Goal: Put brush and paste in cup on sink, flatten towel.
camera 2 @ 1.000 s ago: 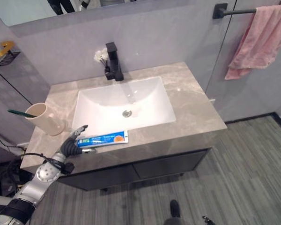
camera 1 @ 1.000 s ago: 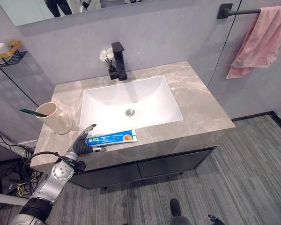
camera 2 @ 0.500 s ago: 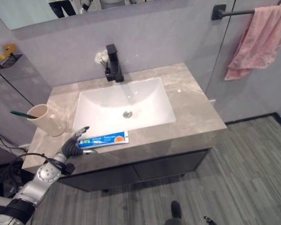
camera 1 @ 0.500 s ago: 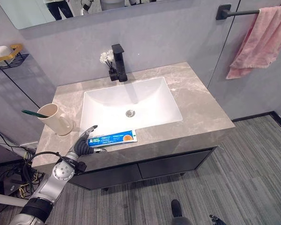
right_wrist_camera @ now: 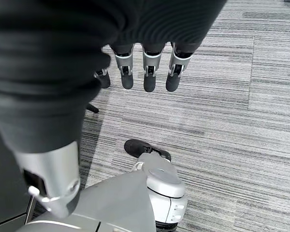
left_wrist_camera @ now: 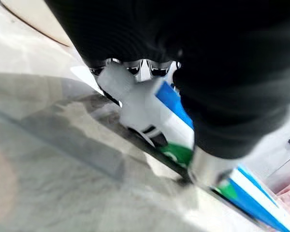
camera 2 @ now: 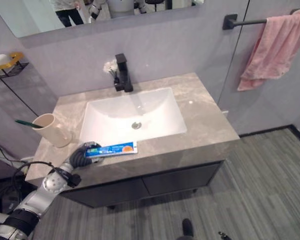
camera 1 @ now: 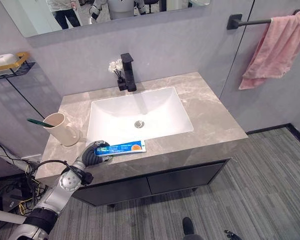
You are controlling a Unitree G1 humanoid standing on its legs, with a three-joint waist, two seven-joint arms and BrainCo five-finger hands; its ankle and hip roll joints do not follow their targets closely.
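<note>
A blue toothpaste tube (camera 1: 122, 147) lies along the counter's front edge, just in front of the basin. My left hand (camera 1: 91, 153) is at its left end, with fingers curled over the white cap (left_wrist_camera: 130, 104) and the thumb pressing on the tube. A beige cup (camera 1: 63, 129) stands at the counter's left end, and a green toothbrush (camera 1: 39, 122) sticks out of it. The pink towel (camera 1: 276, 49) hangs bunched on the black bar (camera 1: 246, 22) on the right wall. My right hand (right_wrist_camera: 150, 77) hangs over the grey floor with straight fingers, holding nothing.
The white basin (camera 1: 140, 112) is sunk in the marble counter (camera 1: 215, 120), with a black faucet (camera 1: 128, 71) and small white flowers (camera 1: 114, 64) behind it. A wire shelf with a soap dish (camera 1: 4, 60) juts from the left wall. A mirror hangs above.
My left hand's fingers, spread beside the paste before, have curled over its left end. The whole picture has shifted slightly as the camera moved.
</note>
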